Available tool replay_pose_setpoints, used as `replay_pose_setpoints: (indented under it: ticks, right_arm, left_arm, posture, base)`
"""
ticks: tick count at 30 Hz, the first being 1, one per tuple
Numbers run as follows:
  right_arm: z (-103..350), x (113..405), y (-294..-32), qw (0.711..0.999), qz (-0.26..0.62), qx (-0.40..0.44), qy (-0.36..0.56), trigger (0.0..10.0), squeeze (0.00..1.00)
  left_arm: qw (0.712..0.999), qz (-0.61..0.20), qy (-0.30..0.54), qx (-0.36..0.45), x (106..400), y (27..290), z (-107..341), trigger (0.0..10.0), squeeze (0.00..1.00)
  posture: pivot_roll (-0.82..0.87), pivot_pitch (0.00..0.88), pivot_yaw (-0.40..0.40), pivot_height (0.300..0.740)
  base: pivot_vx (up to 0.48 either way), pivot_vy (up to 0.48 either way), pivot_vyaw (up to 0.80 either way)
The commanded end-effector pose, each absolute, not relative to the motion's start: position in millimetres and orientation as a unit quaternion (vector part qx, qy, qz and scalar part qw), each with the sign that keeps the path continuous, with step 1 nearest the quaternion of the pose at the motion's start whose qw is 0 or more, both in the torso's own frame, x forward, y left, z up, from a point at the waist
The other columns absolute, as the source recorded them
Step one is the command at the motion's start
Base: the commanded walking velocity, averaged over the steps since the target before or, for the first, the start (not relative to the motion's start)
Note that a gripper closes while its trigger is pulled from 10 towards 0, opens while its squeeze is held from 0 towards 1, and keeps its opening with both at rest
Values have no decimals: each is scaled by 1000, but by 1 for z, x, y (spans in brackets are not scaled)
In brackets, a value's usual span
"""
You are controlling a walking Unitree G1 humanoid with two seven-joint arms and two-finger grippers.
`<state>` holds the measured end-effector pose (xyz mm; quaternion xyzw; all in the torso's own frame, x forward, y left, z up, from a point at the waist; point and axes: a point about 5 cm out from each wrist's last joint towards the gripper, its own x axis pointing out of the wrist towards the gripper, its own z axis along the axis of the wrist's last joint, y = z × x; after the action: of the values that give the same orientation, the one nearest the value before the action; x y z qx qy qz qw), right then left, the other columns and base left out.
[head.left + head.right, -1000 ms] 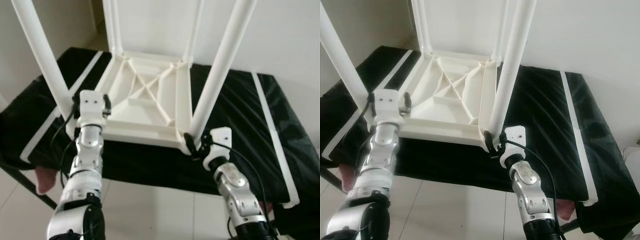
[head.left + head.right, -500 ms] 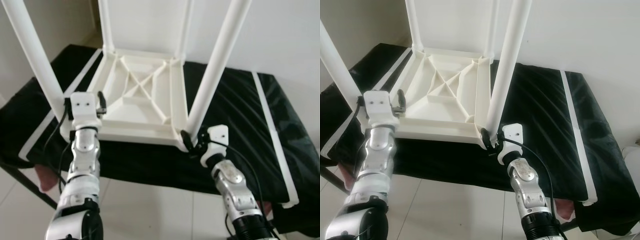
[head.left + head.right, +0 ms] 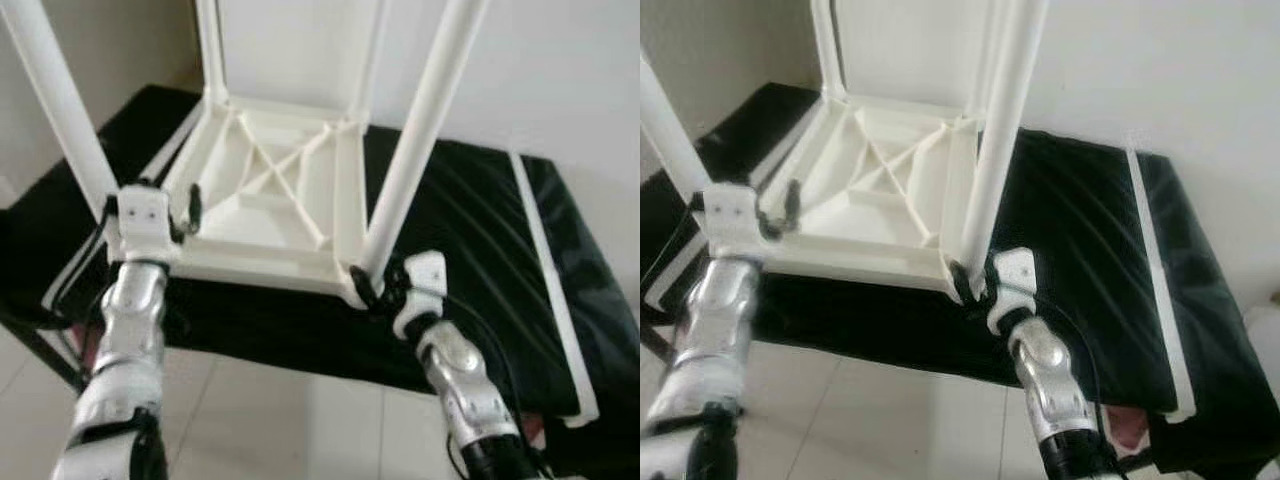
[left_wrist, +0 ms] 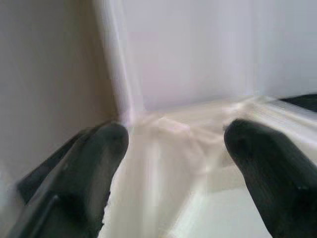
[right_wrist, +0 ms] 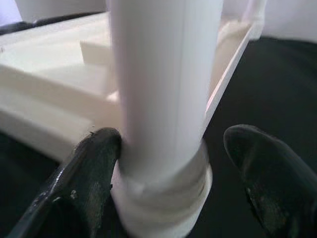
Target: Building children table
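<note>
1. The white plastic children's table (image 3: 275,200) lies upside down on a black-covered bench (image 3: 480,230), its ribbed underside facing up and all four legs standing in their corner sockets.
2. The step in hand looks like seating or steadying the two near legs. To do it well, I judge each gripper should stay low at the socket and push straight along the leg, not sideways, so the table does not slide toward the bench edge.
3. The right gripper (image 5: 168,163) sits at the base of the near right leg (image 3: 410,150). Its fingers are spread wider than the leg; one fingertip (image 5: 101,148) touches the leg's collar, the other stands clear.
4. The left gripper (image 4: 173,144) is at the near left corner beside the near left leg (image 3: 60,110), fingers wide apart and gripping nothing; whether they touch the frame I cannot tell.
</note>
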<state>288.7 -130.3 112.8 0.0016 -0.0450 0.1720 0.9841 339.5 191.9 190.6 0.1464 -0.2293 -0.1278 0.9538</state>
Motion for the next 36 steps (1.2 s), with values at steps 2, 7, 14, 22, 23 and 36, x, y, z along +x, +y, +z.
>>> replay_pose_setpoints:
  ticks: [2,7,14,22,23,36]
  right_arm:
    - [114,280,-140,985,162,23,-59,10000,0]
    - [116,267,-140,980,179,53,-73,10000,0]
    - [117,268,-141,977,196,35,-74,10000,0]
    - [120,288,-145,968,241,15,-62,10000,0]
    - [121,292,-144,966,250,7,-62,10000,0]
    - [116,297,-104,933,358,-6,-39,10000,0]
  left_arm:
    - [922,-262,-229,168,328,152,187,10000,0]
    - [867,-384,-197,248,309,120,168,10000,0]
    - [815,-440,-181,331,299,113,150,10000,0]
    - [830,-455,-148,287,292,112,142,10000,0]
    - [831,-456,-145,284,291,112,143,10000,0]
    - [834,-461,-116,281,292,123,141,10000,0]
  posture:
    - [71,34,-101,740]
    - [68,35,-95,740]
    - [55,42,-75,740]
    - [46,48,-48,740]
    - [46,47,-46,740]
    - [63,31,-64,740]
  base:
    - [0,0,0]
    - [0,0,0]
    - [0,0,0]
    - [0,0,0]
    - [0,0,0]
    - [0,0,0]
